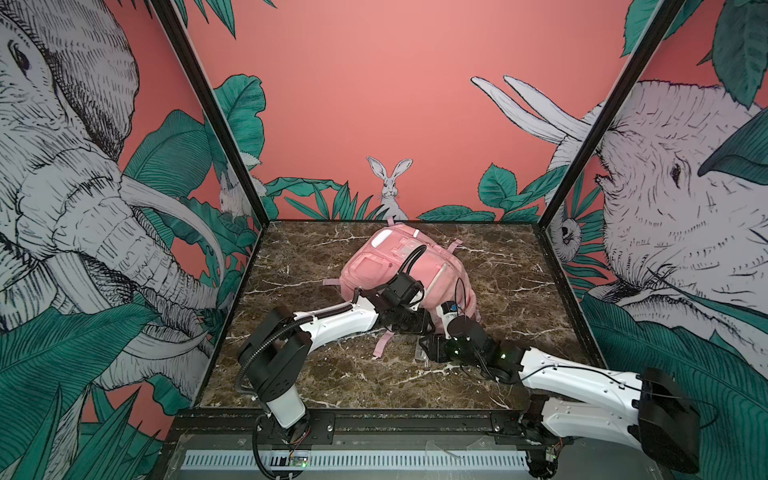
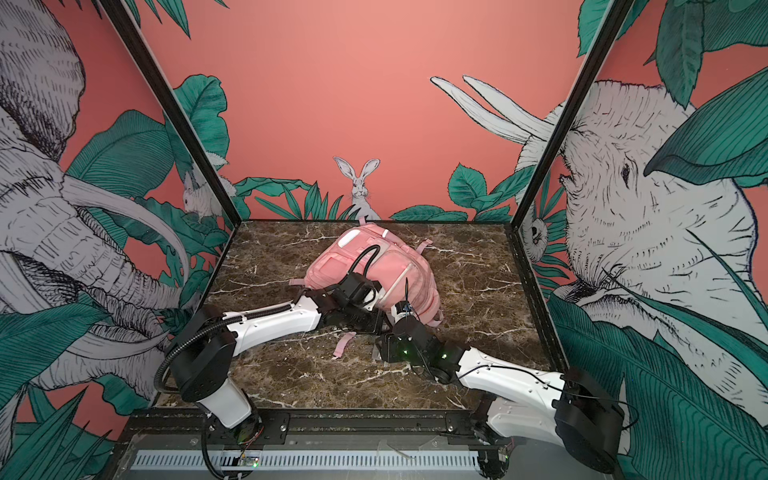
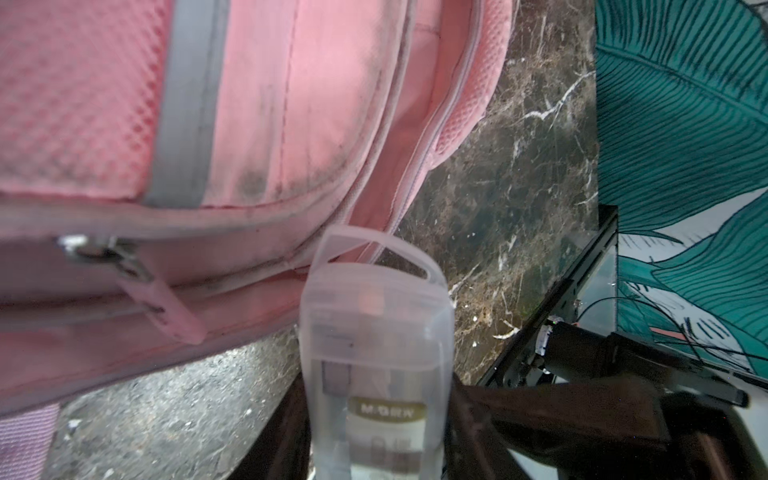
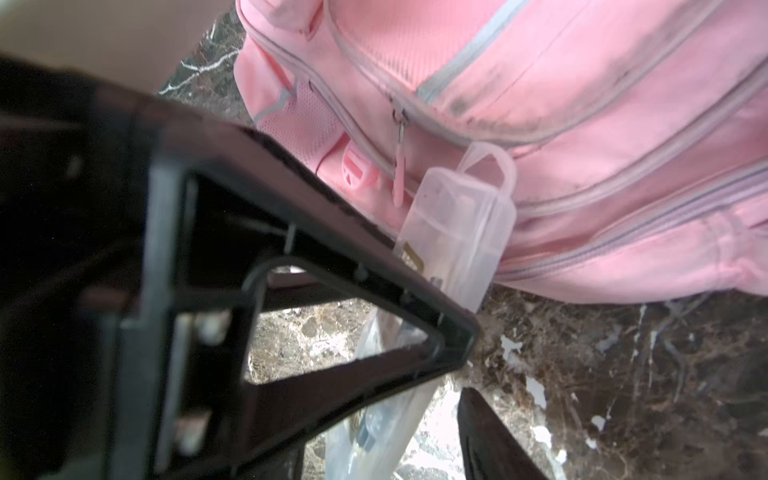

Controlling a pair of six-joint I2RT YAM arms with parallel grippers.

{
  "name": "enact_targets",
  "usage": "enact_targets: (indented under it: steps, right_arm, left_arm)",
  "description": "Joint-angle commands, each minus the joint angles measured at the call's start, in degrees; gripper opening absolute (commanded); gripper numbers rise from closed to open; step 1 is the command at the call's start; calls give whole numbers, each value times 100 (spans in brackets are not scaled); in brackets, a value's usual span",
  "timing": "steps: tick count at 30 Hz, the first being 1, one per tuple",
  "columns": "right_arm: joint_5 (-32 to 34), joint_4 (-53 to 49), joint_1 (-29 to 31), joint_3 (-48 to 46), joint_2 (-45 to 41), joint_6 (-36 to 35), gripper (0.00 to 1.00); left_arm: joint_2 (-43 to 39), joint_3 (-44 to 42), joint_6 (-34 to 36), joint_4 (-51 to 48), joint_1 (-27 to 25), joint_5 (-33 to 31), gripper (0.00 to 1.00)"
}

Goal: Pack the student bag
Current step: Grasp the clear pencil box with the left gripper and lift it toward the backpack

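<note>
**Left gripper** [image 3: 376, 415]: clamped on a clear case [image 3: 374, 324]. This is a see-through plastic box with a loop tab at its far end and a gold label low on its face. Dark fingers [image 3: 286, 419] flank the box on both sides.

**Right gripper** [image 4: 467, 365]: the lower part of the same clear case [image 4: 457, 220] runs between its two fingers. The nearer finger [image 4: 332, 257], a black open triangle, hides the middle of the box. It cannot be told whether these fingers press the box or stand just off it.

**Both top views:** the left gripper [image 1: 409, 324] [image 2: 365, 322] and the right gripper [image 1: 430, 347] [image 2: 384, 345] sit low, just beside each other, with their tips nearly meeting.

**Bag** [image 1: 386, 266] [image 2: 340, 266]: lies on the table [image 1: 316, 374], from the centre toward the back wall, with its front pockets facing up.

**Bag relative to grippers:**
- Both grippers are at the bag's near side, toward its right corner and a little above the table.
- In the wrist views the bag [image 3: 291, 104] [image 4: 582, 124] fills the field beyond the case.
- The loop tab points into the bag's side at the zip lines and overlaps the fabric in both wrist views. It cannot be told whether it touches or sits just short.
- A zip pull [image 3: 166, 299] [image 4: 399, 178] hangs just beside the tab.
- A silver strip [image 3: 187, 104] crosses the panel above the zip pull.
- A pink strap [image 1: 382, 345] lies on the table near the left gripper.
</note>
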Motion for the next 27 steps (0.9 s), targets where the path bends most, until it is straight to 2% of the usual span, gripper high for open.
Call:
enact_targets:
  steps: [1, 11, 16, 21, 24, 27]
  right_arm:
    - [-12, 391, -83, 5, -46, -49, 51]
    - [-32, 561, -144, -104, 24, 33, 29]
    - [-38, 546, -209, -127, 15, 6, 26]
    - [-20, 469, -250, -160, -67, 33, 17]
    - [-22, 399, -278, -167, -138, 28, 14]
    - [-29, 312, -327, -166, -160, 15, 13]
  left_arm:
    - [-313, -110, -177, 168, -15, 276, 45]
    - [-339, -133, -304, 288, -6, 403, 45]
    - [-334, -164, -386, 363, -7, 480, 45]
    - [-342, -196, -404, 408, -6, 485, 45]
    - [-342, -182, -360, 356, -6, 451, 48]
    - [-344, -177, -271, 266, -6, 385, 56]
